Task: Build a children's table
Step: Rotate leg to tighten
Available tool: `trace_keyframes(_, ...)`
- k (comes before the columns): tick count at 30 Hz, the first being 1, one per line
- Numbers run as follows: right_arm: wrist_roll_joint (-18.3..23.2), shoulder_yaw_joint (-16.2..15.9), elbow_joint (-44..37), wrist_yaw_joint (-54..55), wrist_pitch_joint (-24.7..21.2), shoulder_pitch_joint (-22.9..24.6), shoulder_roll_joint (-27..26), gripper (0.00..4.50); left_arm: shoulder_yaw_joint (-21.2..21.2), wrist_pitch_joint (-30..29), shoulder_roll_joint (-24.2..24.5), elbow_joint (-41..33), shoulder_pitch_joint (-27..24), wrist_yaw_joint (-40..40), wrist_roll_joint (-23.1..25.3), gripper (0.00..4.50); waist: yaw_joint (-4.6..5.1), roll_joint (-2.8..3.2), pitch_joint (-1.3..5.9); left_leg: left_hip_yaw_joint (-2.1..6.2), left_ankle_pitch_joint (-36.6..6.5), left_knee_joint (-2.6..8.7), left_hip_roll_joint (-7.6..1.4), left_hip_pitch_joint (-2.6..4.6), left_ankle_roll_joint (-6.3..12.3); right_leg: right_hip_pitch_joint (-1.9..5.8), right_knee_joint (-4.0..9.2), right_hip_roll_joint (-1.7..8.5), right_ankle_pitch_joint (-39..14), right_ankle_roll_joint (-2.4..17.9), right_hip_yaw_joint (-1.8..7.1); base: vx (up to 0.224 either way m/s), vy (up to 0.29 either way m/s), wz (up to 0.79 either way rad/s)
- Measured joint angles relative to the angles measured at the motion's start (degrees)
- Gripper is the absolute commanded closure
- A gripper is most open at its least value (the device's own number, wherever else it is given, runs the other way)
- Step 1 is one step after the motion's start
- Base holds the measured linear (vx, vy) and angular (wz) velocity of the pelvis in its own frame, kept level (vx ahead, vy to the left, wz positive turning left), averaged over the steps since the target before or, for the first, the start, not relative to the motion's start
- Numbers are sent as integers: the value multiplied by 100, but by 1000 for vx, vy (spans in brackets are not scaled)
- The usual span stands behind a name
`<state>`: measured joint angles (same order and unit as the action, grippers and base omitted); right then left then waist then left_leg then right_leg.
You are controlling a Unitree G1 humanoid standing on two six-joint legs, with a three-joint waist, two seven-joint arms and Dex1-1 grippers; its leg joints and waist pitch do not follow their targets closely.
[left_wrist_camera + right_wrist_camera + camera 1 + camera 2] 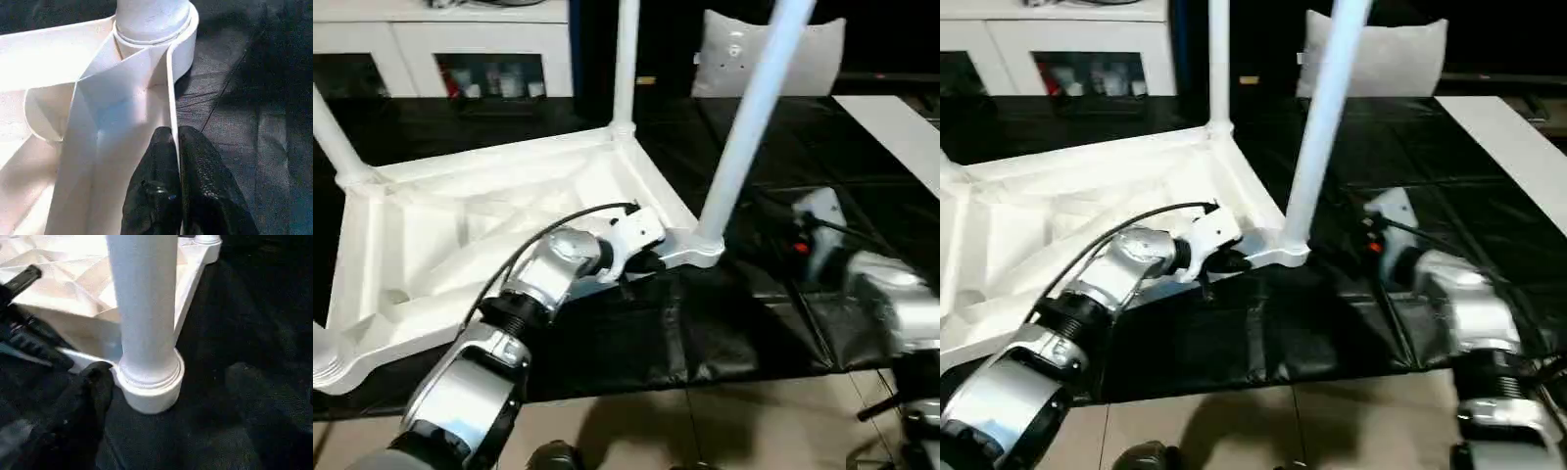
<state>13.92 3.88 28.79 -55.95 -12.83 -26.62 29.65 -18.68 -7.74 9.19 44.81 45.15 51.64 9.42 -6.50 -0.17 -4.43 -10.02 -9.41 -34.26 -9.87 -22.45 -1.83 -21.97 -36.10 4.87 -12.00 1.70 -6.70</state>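
The upturned white plastic children's table (489,235) has its thin rim wall pinched between the left gripper (177,142) jaws, beside the corner socket holding a white tubular leg (144,303); the right gripper is partly open.

White cabinet (460,39), black mat (724,333)

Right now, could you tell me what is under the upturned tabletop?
The tabletop lies ribs-up on a black sheet, which spreads out around its rim. Whatever lies beneath the top itself is covered. The left gripper pinches its rim.

Smooth white plastic table (509,215); matt black crinkled cloth (636,343)
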Motion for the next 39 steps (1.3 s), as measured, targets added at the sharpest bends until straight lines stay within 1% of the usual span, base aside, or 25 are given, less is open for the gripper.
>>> trace_keyframes(4, -53, -40, 207, -163, 173, -21, 161, 8, -105, 221, 128, -8, -7, 392, -19, 450, -18, 2, 0, 0, 0, 0, -1, -1, 0, 0, 1, 0, 0, 0, -1, 0, 0, 0)
trace_keyframes(7, -110, -201, 207, -523, 357, -21, 427, 8, -210, 571, 349, -219, -184, 1015, -132, 450, -70, 6, 2, -1, -2, 2, -1, -1, 2, 2, 6, 0, -1, 0, -1, 0, 0, 0)
trace_keyframes(8, -87, -216, 118, -753, 353, 11, 474, 8, -269, 687, 456, -307, -229, 1262, -173, 450, -103, 6, 2, -1, -2, 2, -2, -2, 3, 2, 7, 0, -1, 0, -2, 0, 0, 0)
trace_keyframes(11, 8, -295, -79, -1244, 337, 31, 469, 8, -400, 896, 576, -411, -274, 1705, -205, 450, -195, 8, 3, -5, -2, 0, -2, -2, 4, 4, 7, 3, 0, 0, -2, 0, 0, 0)
trace_keyframes(12, 18, -326, -109, -1380, 324, 45, 491, 8, -412, 927, 626, -447, -294, 1813, -219, 450, -207, 8, 3, -8, -2, 0, -2, 0, 4, 7, 7, 5, 0, 0, -2, 0, 0, 0)
trace_keyframes(14, 118, -363, -142, -1600, 243, 88, 488, 44, -444, 969, 704, -511, -315, 1980, -233, 450, -208, 8, 3, -17, -3, -5, -1, 0, 7, 10, 7, 11, 0, 0, -1, 0, 0, 0)
trace_keyframes(15, 178, -395, -177, -1698, 182, 112, 481, 47, -467, 1012, 743, -530, -320, 2044, -233, 450, -201, 7, 3, -20, -4, -5, -1, 2, 9, 10, 7, 12, 0, 0, 0, 0, 0, 0)
trace_keyframes(17, 280, -476, -243, -1869, 91, 140, 443, 69, -488, 1074, 767, -538, -323, 2096, -233, 450, -196, 8, 3, -22, -5, -4, -1, 4, 10, 11, 7, 13, 0, 0, 0, 0, 0, 0)
trace_keyframes(18, 335, -524, -300, -1942, 67, 140, 424, 69, -489, 1090, 768, -539, -325, 2120, -233, 450, -198, 8, 3, -22, -5, -4, -1, 4, 10, 11, 7, 13, 0, 0, 0, 0, 0, 0)
trace_keyframes(19, 381, -579, -367, -2003, 49, 140, 410, 87, -493, 1104, 768, -546, -330, 2154, -234, 450, -204, 8, 3, -21, -5, -2, -1, 4, 10, 11, 7, 13, 0, 0, 0, 0, 0, 0)
trace_keyframes(20, 403, -638, -410, -2080, 43, 140, 389, 92, -499, 1121, 771, -580, -350, 2199, -237, 450, -216, 7, 3, -21, -5, -1, -1, 4, 10, 11, 8, 13, -2, -2, -1, 0, 0, 0)
trace_keyframes(22, 401, -690, -413, -2197, 2, 140, 328, 99, -505, 1150, 783, -627, -378, 2276, -248, 450, -234, 7, 3, -22, -7, -1, -1, 2, 12, 11, 12, 13, -2, -2, -1, 0, 0, 0)
trace_keyframes(23, 397, -721, -414, -2233, -30, 140, 281, 120, -511, 1162, 787, -635, -384, 2318, -253, 450, -244, 8, 3, -22, -7, -1, -1, 2, 13, 11, 13, 14, -2, -2, 0, 0, 0, 0)
trace_keyframes(24, 397, -755, -415, -2262, -40, 140, 259, 130, -525, 1170, 788, -639, -384, 2326, -258, 450, -253, 8, 3, -23, -7, -1, -1, 2, 13, 11, 14, 14, -2, -2, -1, 0, 0, 0)
trace_keyframes(25, 396, -787, -418, -2278, -48, 141, 249, 130, -533, 1176, 789, -641, -384, 2328, -260, 450, -263, 8, 3, -24, -7, -1, -1, 2, 13, 11, 14, 16, -2, -2, 0, 0, 0, 0)
trace_keyframes(26, 393, -819, -419, -2280, -49, 140, 241, 149, -539, 1182, 790, -641, -384, 2328, -260, 450, -274, 7, 3, -25, -7, -1, -1, 2, 13, 11, 14, 17, -2, -2, 0, 0, 0, 0)
trace_keyframes(27, 386, -837, -417, -2279, -49, 140, 231, 149, -541, 1186, 789, -641, -383, 2328, -259, 450, -277, 7, 3, -27, -7, -1, -1, 2, 13, 11, 14, 17, -2, -2, 0, 0, 0, 0)
trace_keyframes(29, 380, -884, -379, -2272, -51, 135, 194, 171, -543, 1193, 786, -641, -384, 2328, -260, 450, -279, 7, 3, -27, -8, 0, -1, 3, 13, 11, 14, 17, -2, -2, 0, 0, 0, 0)
trace_keyframes(31, 380, -894, -372, -2273, -59, 135, 183, 178, -543, 1195, 786, -641, -384, 2328, -259, 450, -287, 7, 3, -27, -8, 1, 0, 3, 13, 11, 15, 17, -2, -2, 0, 0, 0, 0)
trace_keyframes(32, 380, -895, -372, -2278, -65, 135, 183, 193, -543, 1195, 786, -641, -384, 2328, -259, 450, -291, 7, 3, -27, -8, 1, -1, 3, 13, 11, 15, 17, -2, -3, -1, 0, 0, 0)
trace_keyframes(33, 381, -899, -372, -2285, -75, 135, 183, 193, -543, 1195, 787, -641, -384, 2328, -259, 450, -292, 7, 3, -28, -8, 1, 0, 3, 13, 11, 15, 17, -2, -3, 0, 0, 0, 0)
trace_keyframes(34, 381, -901, -372, -2304, -96, 135, 182, 217, -543, 1195, 788, -641, -384, 2328, -259, 450, -292, 7, 3, -28, -8, 1, 0, 3, 13, 11, 16, 17, -2, -3, 0, 0, 0, 0)
trace_keyframes(37, 382, -894, -378, -2312, -150, 132, 182, 225, -543, 1194, 793, -675, -401, 2340, -258, 450, -295, 7, 3, -28, -8, 3, -1, 3, 13, 11, 18, 17, -3, -4, 0, 0, 0, 0)
trace_keyframes(38, 382, -895, -386, -2312, -164, 132, 181, 239, -543, 1194, 800, -688, -408, 2340, -258, 450, -294, 7, 3, -28, -8, 4, -1, 3, 13, 11, 18, 17, -3, -5, 0, 0, 0, 0)
trace_keyframes(39, 385, -894, -399, -2311, -195, 132, 180, 239, -542, 1191, 805, -701, -415, 2340, -259, 450, -294, 7, 3, -28, -8, 5, -1, 3, 13, 11, 18, 17, -4, -5, 0, 0, 0, 0)
